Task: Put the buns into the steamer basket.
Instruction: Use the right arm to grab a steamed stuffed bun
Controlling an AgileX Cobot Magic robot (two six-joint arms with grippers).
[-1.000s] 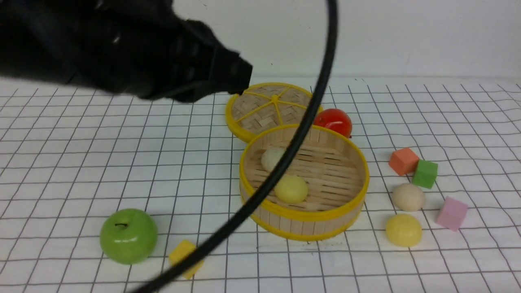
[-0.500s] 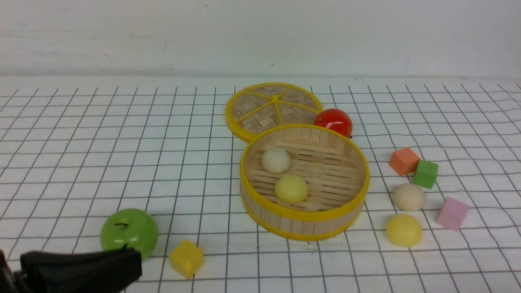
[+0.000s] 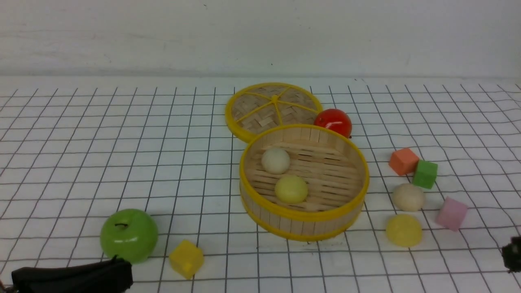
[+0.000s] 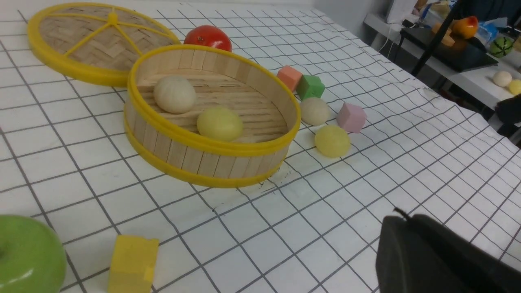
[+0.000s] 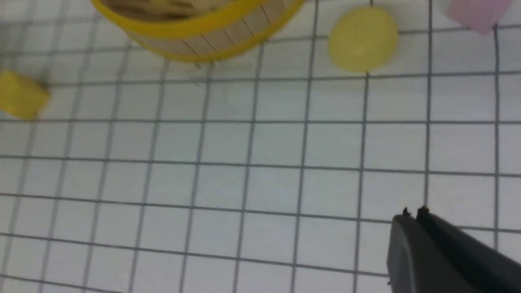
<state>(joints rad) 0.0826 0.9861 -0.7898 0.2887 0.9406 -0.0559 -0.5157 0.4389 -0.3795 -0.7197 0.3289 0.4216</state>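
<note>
The steamer basket (image 3: 355, 191) stands at the table's middle, also in the left wrist view (image 4: 211, 162). Inside lie a cream-white bun (image 3: 275, 160) and a pale yellow bun (image 3: 291, 189). To its right on the cloth lie another cream-white bun (image 3: 408, 197) and another pale yellow bun (image 3: 403, 230), the latter also in the right wrist view (image 5: 362, 38). My left gripper (image 3: 126, 270) is shut and empty at the front left, by the apple. My right gripper (image 5: 413, 213) is shut and empty, its tip just showing at the front right edge (image 3: 513, 252).
The flat woven lid (image 3: 272, 108) and a glossy red fruit (image 3: 333, 122) lie behind the basket. A green apple (image 3: 129, 235) and a yellow cube (image 3: 186, 258) sit front left. Orange (image 3: 403, 161), green (image 3: 425, 174) and pink (image 3: 451, 213) cubes lie right of the basket.
My left arm swung away from above the lid down to the front left corner and then sank a little lower. My right gripper's tip has come into view at the right edge.
</note>
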